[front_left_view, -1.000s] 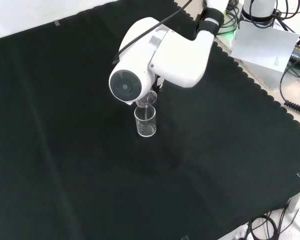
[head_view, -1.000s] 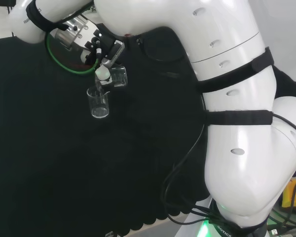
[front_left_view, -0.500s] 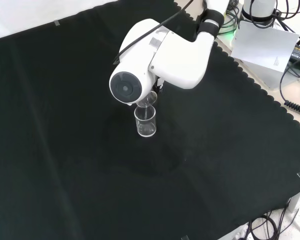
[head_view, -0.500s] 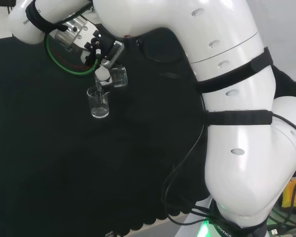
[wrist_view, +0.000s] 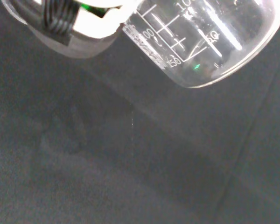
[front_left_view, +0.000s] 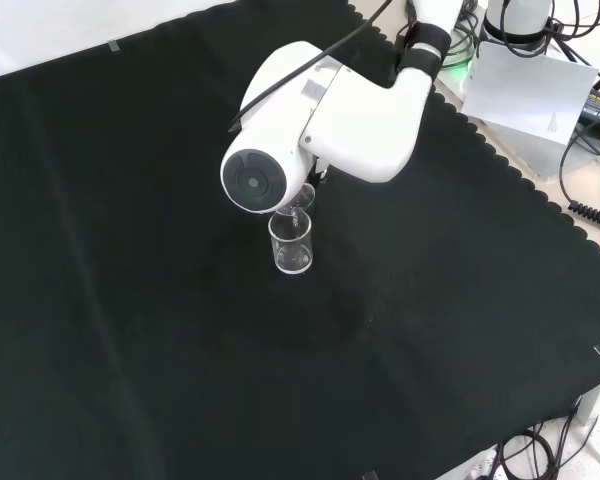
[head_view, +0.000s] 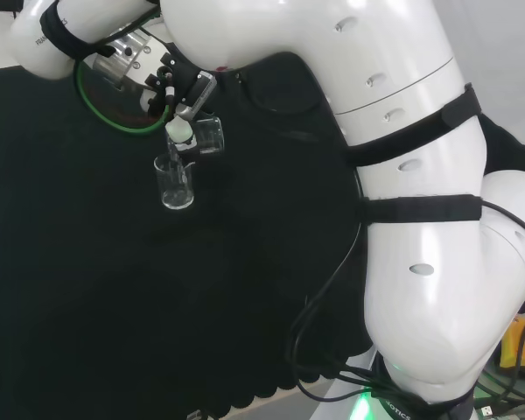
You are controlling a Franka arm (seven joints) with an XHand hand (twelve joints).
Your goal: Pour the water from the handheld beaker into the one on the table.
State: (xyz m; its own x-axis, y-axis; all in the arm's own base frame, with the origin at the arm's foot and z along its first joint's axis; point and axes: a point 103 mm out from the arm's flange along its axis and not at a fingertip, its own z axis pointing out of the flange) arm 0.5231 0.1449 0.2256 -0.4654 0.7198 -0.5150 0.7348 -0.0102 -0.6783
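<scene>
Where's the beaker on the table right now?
In the front view the table beaker stands upright on the black cloth near the middle, just below the arm's round grey cap. The tilted held beaker sits just above its rim.

This is a robotics lab bench. A black cloth [front_left_view: 460, 330] with a scalloped edge covers the surface, graduated glass beakers [wrist_view: 210, 42] serve as ware, and cables [front_left_view: 590, 200] and a grey equipment box [front_left_view: 530, 95] crowd the surface's far right corner in the front view.
</scene>
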